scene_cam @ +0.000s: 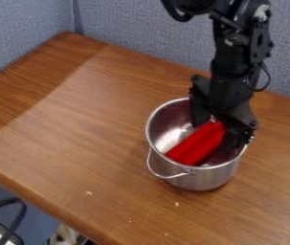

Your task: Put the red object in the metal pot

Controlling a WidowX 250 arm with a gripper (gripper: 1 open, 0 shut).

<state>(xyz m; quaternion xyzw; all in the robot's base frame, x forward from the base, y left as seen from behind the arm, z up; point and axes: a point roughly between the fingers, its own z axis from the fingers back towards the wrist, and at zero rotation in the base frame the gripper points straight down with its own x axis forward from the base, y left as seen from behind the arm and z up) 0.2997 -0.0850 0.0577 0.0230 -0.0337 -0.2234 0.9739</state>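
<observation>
The red object (198, 144), a bright red long block, lies slanted inside the metal pot (173, 126), its upper end toward the pot's right wall. The shiny round pot stands on the wooden table, its thin wire handle (164, 170) hanging at the front left. My gripper (231, 124) hangs over the pot's right rim, just above the block's upper end. Its dark jaws stand open, and the block is not held between them. The black arm rises from there to the top right of the view.
The brown wooden table (71, 96) runs from the far left corner to the near edge at the bottom. A blue-grey wall (33, 24) stands behind it. Dark cables (0, 215) lie on the floor below the table's front edge.
</observation>
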